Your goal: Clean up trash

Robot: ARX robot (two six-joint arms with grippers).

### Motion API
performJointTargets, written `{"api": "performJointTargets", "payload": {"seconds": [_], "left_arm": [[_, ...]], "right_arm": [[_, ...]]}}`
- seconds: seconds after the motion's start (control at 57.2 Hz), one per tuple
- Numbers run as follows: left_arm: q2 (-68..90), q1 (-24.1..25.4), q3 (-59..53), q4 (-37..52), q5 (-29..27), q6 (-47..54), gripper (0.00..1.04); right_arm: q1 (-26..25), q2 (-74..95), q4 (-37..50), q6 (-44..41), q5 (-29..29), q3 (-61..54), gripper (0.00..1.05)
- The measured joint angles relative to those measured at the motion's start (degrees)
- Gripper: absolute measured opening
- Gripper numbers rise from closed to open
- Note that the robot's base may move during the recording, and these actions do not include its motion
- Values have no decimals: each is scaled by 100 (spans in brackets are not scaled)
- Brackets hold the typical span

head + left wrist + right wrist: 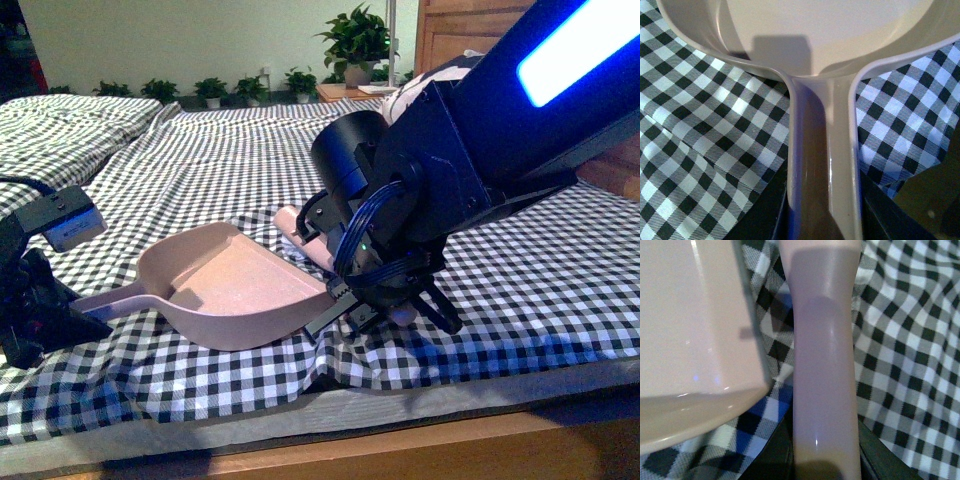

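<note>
Right gripper [385, 305] was clamped on a pink brush handle [825, 365] beside the pink dustpan [235, 285]; left gripper [45, 310] held the dustpan's handle [822, 165]. Paper wad unseen, pan empty; sweeping judged unfinished.

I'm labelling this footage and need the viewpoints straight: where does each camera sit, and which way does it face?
Front view: on the robot's body, facing over the checked cloth; shows both arms and the pink plastic dustpan.
Left wrist view: looks along the dustpan's handle toward its pan; dark fingers at the picture's edge.
Right wrist view: looks along a pale pink handle beside the dustpan's wall.
All three share the dustpan and cloth.
</note>
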Motion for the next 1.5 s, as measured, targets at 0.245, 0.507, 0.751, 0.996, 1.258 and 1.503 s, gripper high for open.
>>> {"api": "performJointTargets", "payload": {"seconds": [0.245, 0.507, 0.751, 0.996, 1.258, 1.503], "left_arm": [[0, 11, 4, 0, 2, 109, 28], [0, 11, 7, 0, -2, 101, 28], [0, 11, 7, 0, -4, 98, 28], [0, 11, 7, 0, -4, 98, 28], [0, 11, 7, 0, -2, 98, 28], [0, 11, 7, 0, -2, 98, 28]], "right_arm": [[166, -232, -820, 603, -986, 35, 19], [566, -1591, -1193, 597, -2927, -468, 19], [210, -2503, -1058, 396, -2905, -728, 19], [-232, -2461, -634, 286, -2518, -1158, 19], [-822, -2540, 341, 431, -2133, -1510, 19], [-1875, -2750, 881, 710, -1902, -1718, 19]]}}
